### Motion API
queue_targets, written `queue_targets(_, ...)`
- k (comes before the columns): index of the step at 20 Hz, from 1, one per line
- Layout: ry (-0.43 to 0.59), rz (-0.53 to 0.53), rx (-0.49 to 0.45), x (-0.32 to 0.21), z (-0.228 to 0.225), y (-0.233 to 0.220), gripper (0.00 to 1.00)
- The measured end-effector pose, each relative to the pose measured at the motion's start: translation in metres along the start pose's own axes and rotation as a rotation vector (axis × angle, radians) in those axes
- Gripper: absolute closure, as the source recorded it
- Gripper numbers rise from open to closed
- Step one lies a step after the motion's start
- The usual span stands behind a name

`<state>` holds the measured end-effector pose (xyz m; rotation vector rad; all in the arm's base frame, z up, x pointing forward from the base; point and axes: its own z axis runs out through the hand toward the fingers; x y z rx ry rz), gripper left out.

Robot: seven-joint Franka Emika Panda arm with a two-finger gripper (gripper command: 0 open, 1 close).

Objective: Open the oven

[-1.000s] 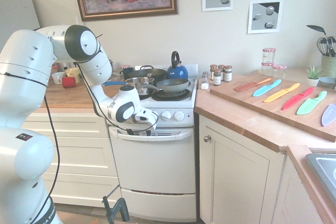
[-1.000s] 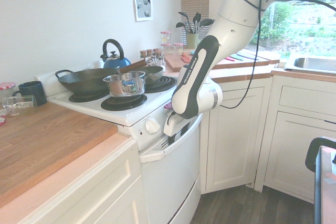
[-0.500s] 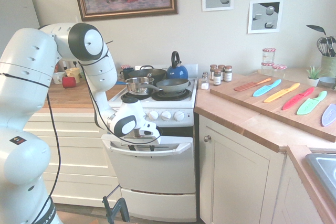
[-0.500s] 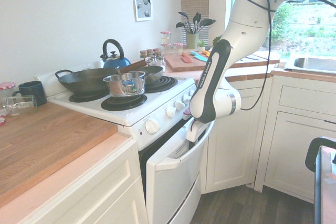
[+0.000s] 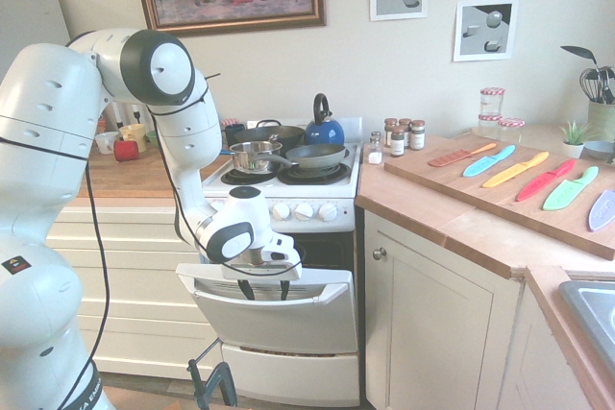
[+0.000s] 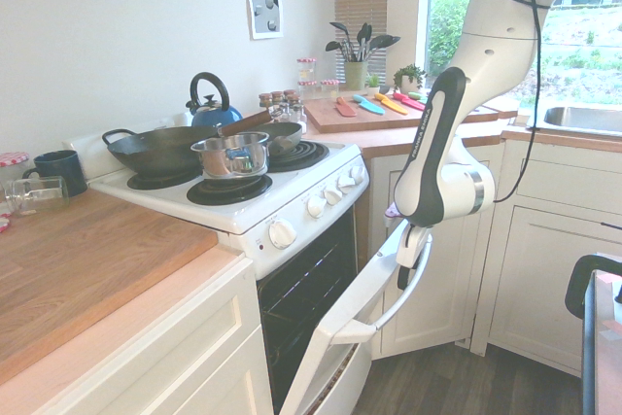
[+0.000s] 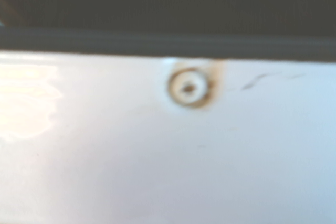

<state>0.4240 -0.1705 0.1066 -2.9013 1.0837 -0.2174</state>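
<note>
White enamel freestanding oven [image 5: 288, 322] stands between the cream cabinets [image 5: 437, 319], its drop-down door [image 6: 335, 339] partly lowered; the gripper [image 5: 266, 291] is unclenched, dark fingers spread at the door's top, by the white bar handle [image 6: 406, 291]; fingertip contact cannot be determined; the lower door is cut off in the second exterior view; the wrist view shows a blurred round screw [image 7: 189, 87] in a white surface, rust-brown at its rim

Behind the oven's lowered door [image 6: 335, 323], a gap opens toward the dark cavity [image 6: 309, 289] — the slanting door blocks a straight way in from the front; above the oven, pans [image 6: 160, 151] crowd the burners.
</note>
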Motion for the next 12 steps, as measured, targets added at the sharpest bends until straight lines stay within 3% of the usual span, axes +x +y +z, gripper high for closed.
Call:
queue_targets(6, -0.004, -0.051, -0.005, -0.017, -0.031, 0.013, 0.00)
queue_targets(12, -0.107, -0.127, 0.017, -0.028, -0.106, -0.004, 0.00)
